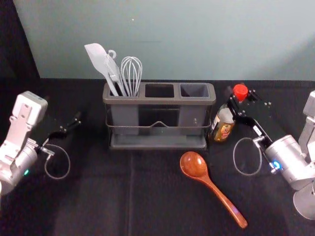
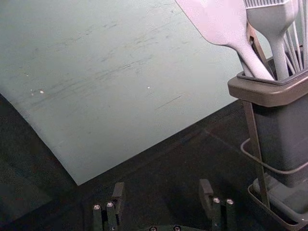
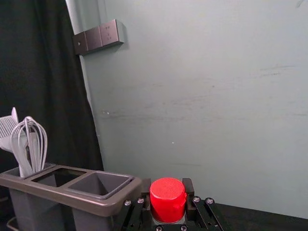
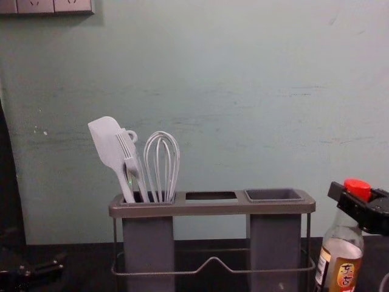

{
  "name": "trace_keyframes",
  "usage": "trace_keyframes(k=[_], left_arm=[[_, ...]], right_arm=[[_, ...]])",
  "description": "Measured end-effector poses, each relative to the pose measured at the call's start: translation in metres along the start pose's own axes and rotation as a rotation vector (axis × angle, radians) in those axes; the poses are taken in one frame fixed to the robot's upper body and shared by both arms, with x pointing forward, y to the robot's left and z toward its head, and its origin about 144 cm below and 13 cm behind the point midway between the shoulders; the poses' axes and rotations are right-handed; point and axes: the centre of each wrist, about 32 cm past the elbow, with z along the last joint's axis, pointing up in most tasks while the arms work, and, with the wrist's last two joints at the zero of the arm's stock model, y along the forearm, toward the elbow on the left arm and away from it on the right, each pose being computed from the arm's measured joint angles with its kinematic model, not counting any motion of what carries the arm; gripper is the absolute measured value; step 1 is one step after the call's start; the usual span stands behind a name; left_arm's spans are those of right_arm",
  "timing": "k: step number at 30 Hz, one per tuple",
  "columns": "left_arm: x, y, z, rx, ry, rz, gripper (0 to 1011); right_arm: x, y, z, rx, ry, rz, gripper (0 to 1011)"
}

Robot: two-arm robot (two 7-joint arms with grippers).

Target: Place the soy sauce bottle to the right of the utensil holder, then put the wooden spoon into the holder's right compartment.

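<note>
One utensil holder (image 1: pixel 159 101) with three compartments stands on a black-covered table (image 1: pixel 88 206). Its left compartment holds at least three pale utensils: one spatula (image 1: pixel 98 58), one whisk (image 1: pixel 132 73) and, between them, one toothed utensil (image 4: pixel 128 149); a small ring-shaped end also shows behind them. The other two compartments, middle and right, are open at the top. Just beside the holder's right end is one soy sauce bottle (image 1: pixel 222 125), with one red cap and one yellow-and-dark label; its top leans slightly to the right in the head and chest views. Whether its base touches the table, I cannot tell. The right claw (image 1: pixel 242 102), reaching in from the right, is closed around the bottle's neck just below the cap, one finger on each side. One wooden spoon (image 1: pixel 194 164) lies on the table in front of the holder, its bowl nearest the holder and its handle slanting toward the front right. The left claw (image 1: pixel 69 126) is over the left part of the table, apart from the holder, its two fingers spread wide with nothing between them. Three square wall plates (image 3: pixel 98 37) sit in one row on the wall behind.
</note>
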Motion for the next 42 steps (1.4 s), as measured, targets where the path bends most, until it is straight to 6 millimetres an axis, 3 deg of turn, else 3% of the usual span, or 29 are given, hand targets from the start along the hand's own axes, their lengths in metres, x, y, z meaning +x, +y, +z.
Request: trace_keyframes(k=[8,17,27,38,42], left_arm=[[0.000,0.000,0.000,0.000,0.000,0.000,1000],[0.000,0.000,0.000,0.000,0.000,0.000,1000],[0.000,0.000,0.000,0.000,0.000,0.000,1000],[0.000,0.000,0.000,0.000,0.000,0.000,1000],[0.000,0.000,0.000,0.000,0.000,0.000,1000]], right_arm=[[0.000,0.001,-0.004,-0.005,0.003,0.000,387],[-0.002,0.001,-0.004,-0.001,0.010,-0.004,661],[-0.002,-0.005,0.019,0.058,-0.011,-0.028,967],[-0.020,-0.022,0.056,0.006,-0.028,-0.008,1004],[-0.027,-0.032,0.060,-0.027,-0.039,0.002,1004]])
